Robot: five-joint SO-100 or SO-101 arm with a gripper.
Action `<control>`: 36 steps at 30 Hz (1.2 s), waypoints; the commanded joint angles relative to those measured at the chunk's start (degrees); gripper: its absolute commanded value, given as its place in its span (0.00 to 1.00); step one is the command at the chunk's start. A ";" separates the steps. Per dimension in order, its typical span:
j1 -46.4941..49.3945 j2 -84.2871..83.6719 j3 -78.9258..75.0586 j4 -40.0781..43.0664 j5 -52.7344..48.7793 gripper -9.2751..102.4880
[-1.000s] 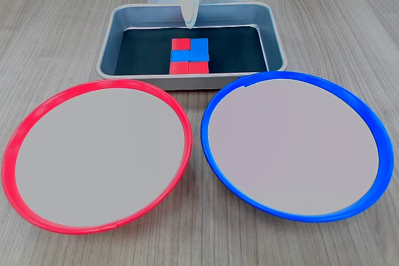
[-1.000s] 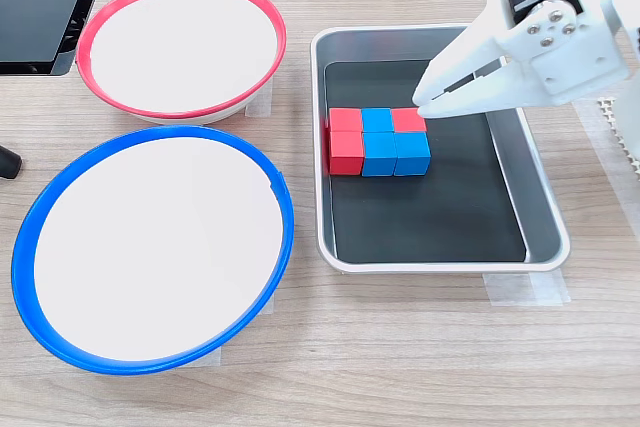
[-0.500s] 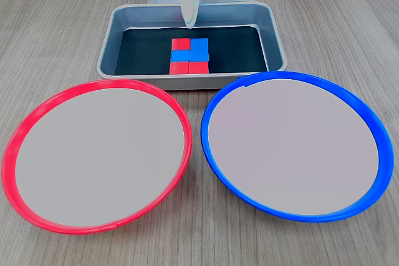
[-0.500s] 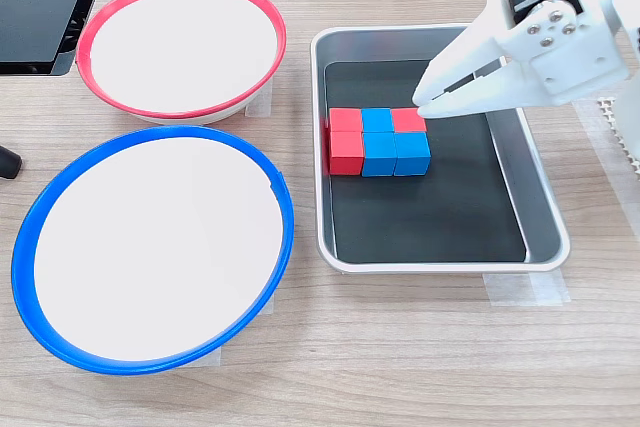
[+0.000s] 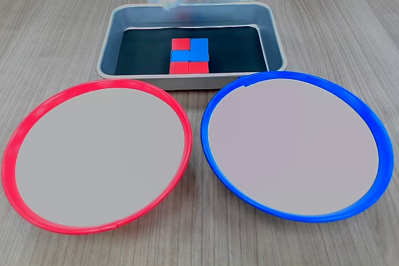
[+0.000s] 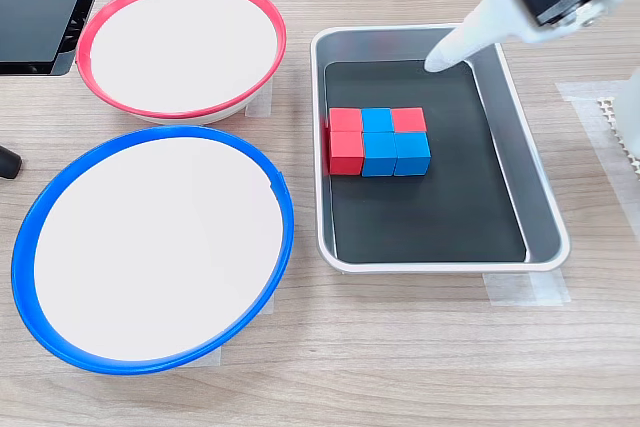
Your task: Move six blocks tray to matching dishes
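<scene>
**A:** What is changed from half a second ago?

**B:** The gripper point(image 6: 437, 64) is swung away from the six blocks point(image 6: 378, 141). Earlier its tip was poised just beside the far red cube; now, in a fixed view, it is carried toward the tray's point(image 6: 545, 215) upper corner and appears raised, its outline smeared by motion. In the other fixed view the gripper point(image 5: 168, 3) is seen as a pale blur at the tray's point(image 5: 106, 54) back wall, shifted left of where it hung.

**A:** Is anything held?

**B:** Nothing is seen at the tip. How far the fingers are parted cannot be told: only one tapered white point is resolved through the blur.

**A:** And the cubes?

**B:** All are left in the tray, packed touching one another in a tight block on the dark floor, three red and three blue, unmoved. The red-rimmed dish point(image 6: 271, 19) and the blue-rimmed dish point(image 6: 284, 209) are not yet loaded; the same is shown for the red-rimmed dish point(image 5: 31, 119) and blue-rimmed dish point(image 5: 374, 129) from the front.

**A:** What is meant for the task?

**B:** No transfer is judged begun. The swing is read as repositioning, not a grasp; a fresh approach is likely needed, and the tight packing may hinder a clean pinch.
</scene>
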 commanded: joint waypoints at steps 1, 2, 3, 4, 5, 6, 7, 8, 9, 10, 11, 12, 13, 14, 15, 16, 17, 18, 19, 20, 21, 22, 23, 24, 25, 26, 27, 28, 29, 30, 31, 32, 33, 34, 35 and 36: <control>1.32 -17.67 -18.90 2.29 -20.21 0.08; 1.58 -25.75 -24.52 2.46 -23.29 0.08; 1.76 -30.06 -27.51 2.29 -24.87 0.08; 2.11 -34.37 -30.32 1.67 -25.93 0.08; 2.46 -38.23 -32.78 0.79 -26.98 0.08; 2.99 -41.75 -34.80 -0.18 -28.39 0.08; 3.69 -44.74 -36.65 -1.05 -30.06 0.08; 4.48 -47.64 -38.23 -1.85 -31.73 0.08; 5.27 -50.19 -39.55 -2.55 -33.31 0.08; 5.89 -52.56 -40.34 -3.60 -34.72 0.08; 6.24 -54.23 -40.52 -4.83 -35.51 0.08; 6.50 -55.72 -40.61 -5.89 -36.39 0.08; 6.59 -56.78 -40.61 -6.42 -36.91 0.08; 6.59 -57.74 -40.69 -6.68 -37.09 0.08; 6.68 -58.45 -40.78 -6.77 -37.62 0.08; 6.59 -58.89 -40.43 -7.12 -37.62 0.08; 6.42 -59.24 -39.90 -7.56 -37.62 0.08; 6.15 -59.59 -39.37 -8.00 -37.62 0.08; 5.62 -59.77 -38.76 -8.79 -37.18 0.08; 5.01 -59.85 -37.97 -8.96 -37.09 0.08; 4.04 -59.94 -37.09 -9.14 -36.39 0.08; 3.25 -60.03 -36.65 -9.14 -35.68 0.08; 2.20 -60.03 -36.21 -9.32 -34.45 0.08; 0.44 -60.03 -35.51 -9.32 -33.13 0.08; -1.67 -60.03 -34.72 -9.58 -31.29 0.08; -2.37 -60.12 -34.54 -9.58 -30.50 0.08; -3.60 -60.21 -34.45 -9.58 -28.92 0.08; -4.75 -60.29 -34.37 -9.67 -27.42 0.08; -6.06 -60.29 -34.28 -9.76 -26.02 0.08; -7.29 -60.29 -34.10 -9.76 -24.79 0.08; -8.53 -60.29 -34.10 -9.67 -23.55 0.08; -9.76 -60.29 -34.10 -9.40 -22.41 0.08; -11.16 -60.21 -34.28 -8.88 -21.01 0.08; -12.74 -59.85 -34.54 -8.00 -19.42 0.08; -13.80 -59.68 -34.89 -7.12 -18.54 0.08; -14.77 -59.33 -35.51 -5.45 -18.11 0.08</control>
